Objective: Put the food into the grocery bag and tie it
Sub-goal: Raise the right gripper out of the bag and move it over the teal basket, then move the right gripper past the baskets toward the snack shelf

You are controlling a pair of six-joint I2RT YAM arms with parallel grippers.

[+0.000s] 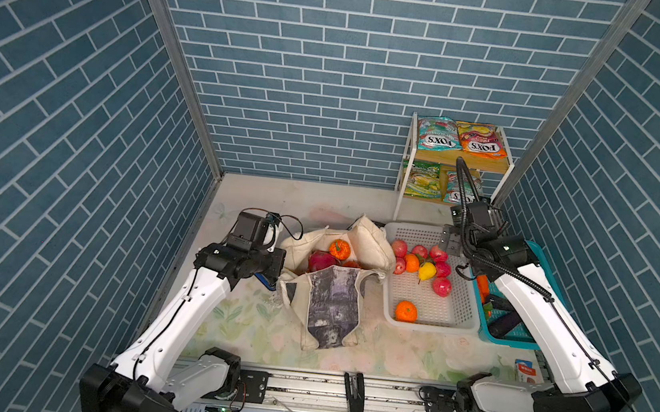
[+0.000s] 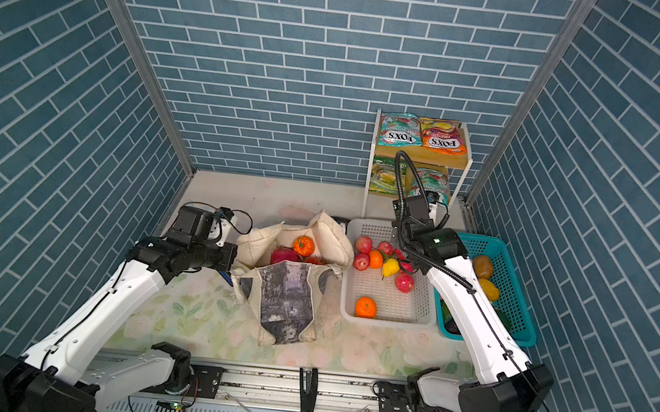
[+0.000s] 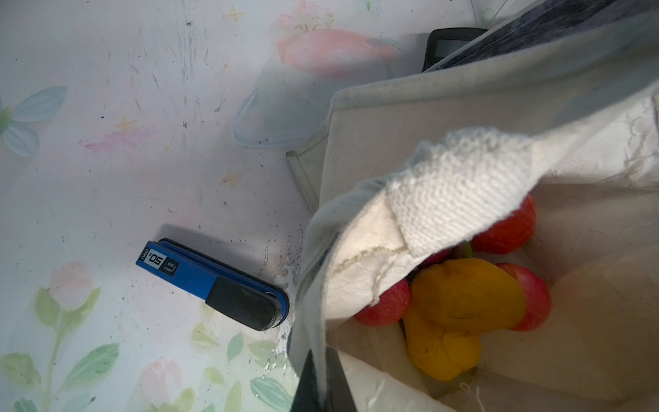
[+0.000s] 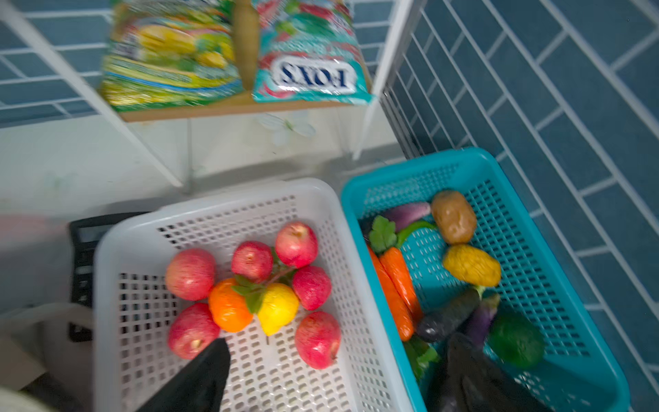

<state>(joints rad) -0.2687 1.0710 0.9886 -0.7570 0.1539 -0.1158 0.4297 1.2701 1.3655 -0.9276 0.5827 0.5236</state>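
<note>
The cream grocery bag (image 1: 332,307) stands open mid-table with its grey print panel facing front. Inside lie a pink dragon fruit (image 1: 322,261), a small orange pumpkin (image 1: 339,249), and, in the left wrist view, a yellow piece (image 3: 460,314) among red apples (image 3: 506,228). My left gripper (image 3: 322,387) is shut on the bag's left rim. My right gripper (image 4: 335,371) hangs open and empty, straddling the wall between the two baskets. The white basket (image 4: 107,249) holds red apples (image 4: 317,339), an orange and a yellow fruit. FOX'S packets (image 1: 438,134) lie on the shelf.
A teal basket (image 4: 356,199) of vegetables sits right of the white one, against the right wall. A white wire shelf (image 1: 407,173) stands in the back right corner. A blue stapler (image 3: 214,281) lies left of the bag, a black calculator (image 3: 453,42) behind it.
</note>
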